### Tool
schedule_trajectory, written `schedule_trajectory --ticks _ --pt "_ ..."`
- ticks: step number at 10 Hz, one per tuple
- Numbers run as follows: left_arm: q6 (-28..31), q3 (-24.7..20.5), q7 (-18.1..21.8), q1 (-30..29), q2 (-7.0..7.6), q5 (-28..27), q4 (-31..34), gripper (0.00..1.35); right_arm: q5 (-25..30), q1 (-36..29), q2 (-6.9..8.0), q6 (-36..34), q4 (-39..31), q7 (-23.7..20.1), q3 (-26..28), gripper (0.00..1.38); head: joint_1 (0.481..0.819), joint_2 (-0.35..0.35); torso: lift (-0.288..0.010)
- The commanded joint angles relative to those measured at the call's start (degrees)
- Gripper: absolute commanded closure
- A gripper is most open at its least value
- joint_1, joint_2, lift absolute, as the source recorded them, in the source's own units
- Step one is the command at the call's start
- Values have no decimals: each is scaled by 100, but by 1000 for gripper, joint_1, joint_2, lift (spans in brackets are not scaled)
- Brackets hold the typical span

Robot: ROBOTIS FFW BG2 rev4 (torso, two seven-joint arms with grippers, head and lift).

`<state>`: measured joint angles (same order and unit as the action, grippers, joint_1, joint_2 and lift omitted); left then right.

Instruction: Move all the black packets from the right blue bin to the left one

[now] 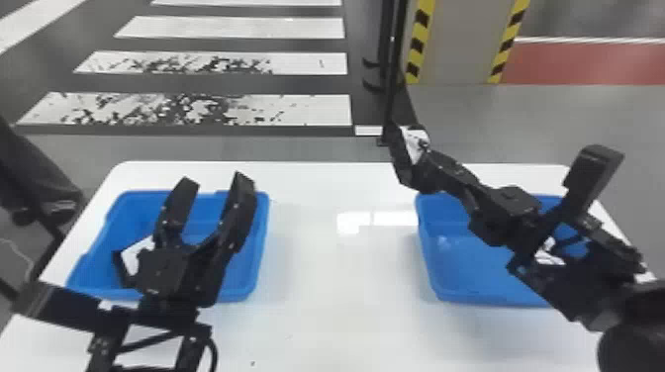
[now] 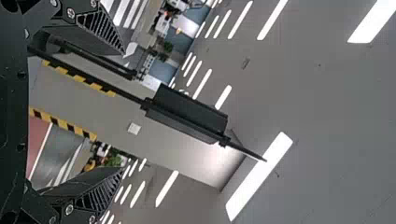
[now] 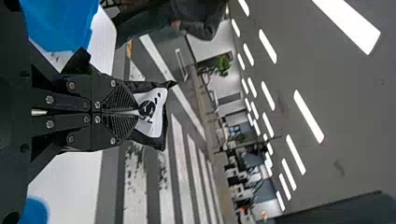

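Observation:
In the head view my right gripper (image 1: pixel 428 167) is above the table's far edge, between the two bins, shut on a black packet (image 1: pixel 414 142) with a white label. The right wrist view has this gripper (image 3: pixel 138 112) pinching the packet (image 3: pixel 158 115). My left gripper (image 1: pixel 215 182) stands open over the left blue bin (image 1: pixel 263 222), its fingers apart with nothing between them; the left wrist view has it too (image 2: pixel 123 112). Partly behind it, a white-labelled black packet (image 1: pixel 129 259) lies in that bin. The right arm partly covers the right blue bin (image 1: pixel 428 269).
Both bins stand on a white table (image 1: pixel 341 297), with a wide stretch of tabletop between them. A dark upright stand (image 1: pixel 388 64) rises beyond the table's far edge. Something white (image 1: pixel 548 253) is visible through the right arm's parts; I cannot tell what it is.

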<state>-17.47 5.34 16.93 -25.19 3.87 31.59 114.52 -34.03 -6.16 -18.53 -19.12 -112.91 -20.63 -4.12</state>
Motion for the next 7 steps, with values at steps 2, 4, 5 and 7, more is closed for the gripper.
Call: schedule_trajectory --ticks 2,4,5,7 --pt "1240 -226 337 382 70 143 255 160 -25 -2 -300 506 -360 -73 -707 1125 672 61 -140" --pt "1662 -374 408 424 70 452 354 160 -173 26 -388 520 -317 -90 -1084 1125 661 96 -140" --pt "1873 -420 460 438 70 486 410 160 -276 54 -441 520 -303 -90 -1324 1125 667 115 -140" --pt "2253 -409 539 466 78 452 438 160 -459 166 -520 534 -275 -90 -1736 1125 684 147 -140"
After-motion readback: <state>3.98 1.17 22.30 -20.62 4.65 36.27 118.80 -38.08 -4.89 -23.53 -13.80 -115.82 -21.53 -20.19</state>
